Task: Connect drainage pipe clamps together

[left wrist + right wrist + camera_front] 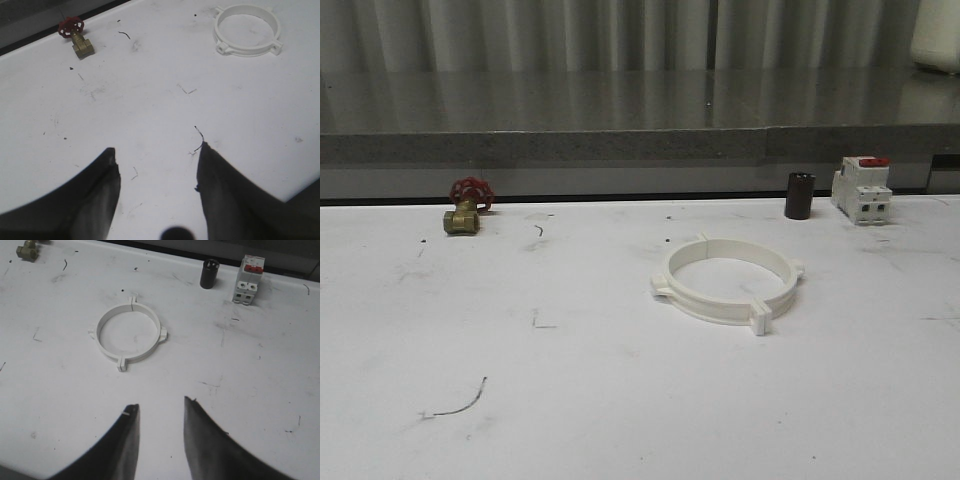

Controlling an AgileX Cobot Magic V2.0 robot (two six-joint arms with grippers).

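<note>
The two white drainage pipe clamps [728,281] lie flat on the white table as one closed ring, right of centre, their square tabs meeting at the seams. The ring [247,30] lies far ahead of my left gripper [158,150], which is open over bare table with nothing between its fingers. In the right wrist view the ring [128,331] lies ahead of my right gripper [161,405], also open and holding nothing, well short of the ring.
A brass valve with a red handwheel [466,206] sits at the back left. A dark cylinder [799,195] and a white breaker with a red top [861,189] stand at the back right. A grey ledge [620,145] runs behind the table.
</note>
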